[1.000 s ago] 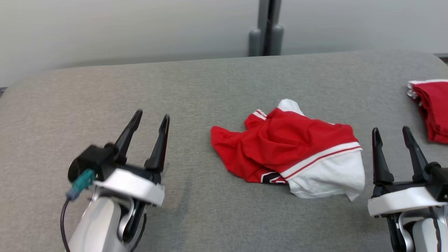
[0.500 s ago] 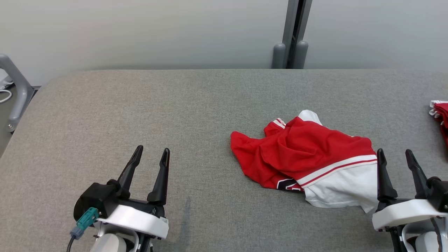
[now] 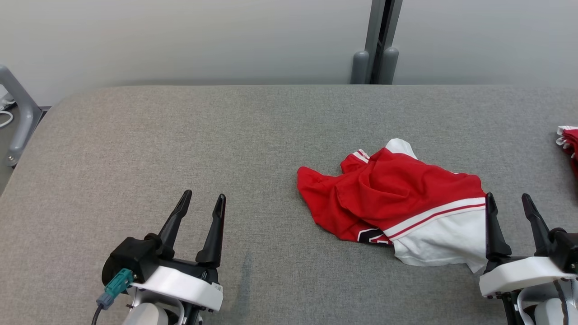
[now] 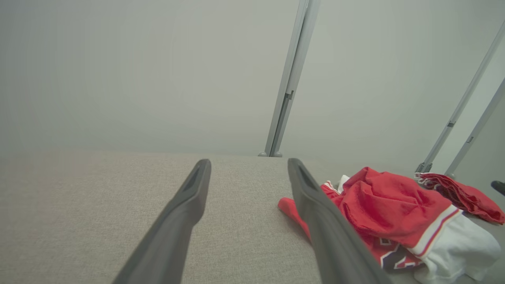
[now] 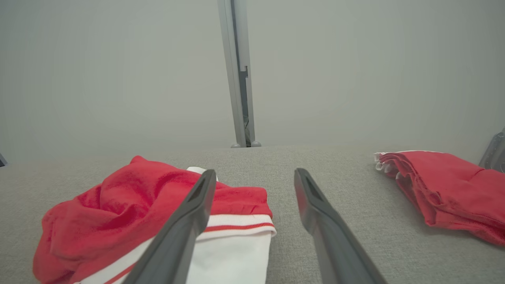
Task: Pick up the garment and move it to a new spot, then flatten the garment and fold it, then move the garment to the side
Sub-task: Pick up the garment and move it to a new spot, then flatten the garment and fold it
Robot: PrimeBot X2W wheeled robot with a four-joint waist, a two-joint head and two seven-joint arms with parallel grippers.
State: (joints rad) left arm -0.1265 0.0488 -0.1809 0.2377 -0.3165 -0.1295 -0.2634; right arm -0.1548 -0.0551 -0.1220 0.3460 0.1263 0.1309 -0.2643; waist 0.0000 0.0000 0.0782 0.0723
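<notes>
A crumpled red and white garment lies in a heap on the grey table, right of centre. It also appears at the right in the left wrist view and at the lower left in the right wrist view. My left gripper hovers open at the lower left, well apart from the cloth, with nothing between its fingers. My right gripper stands open at the lower right, its left finger just beside the garment's white edge, holding nothing.
A second red cloth, folded, lies at the table's far right edge and shows in the right wrist view. A grey post stands behind the table against the pale wall. A grey metal frame sits off the left edge.
The head camera has swung and levelled, so the whole scene shifted. My left gripper has moved slightly toward the right. The garment has kept its shape and place on the table.
</notes>
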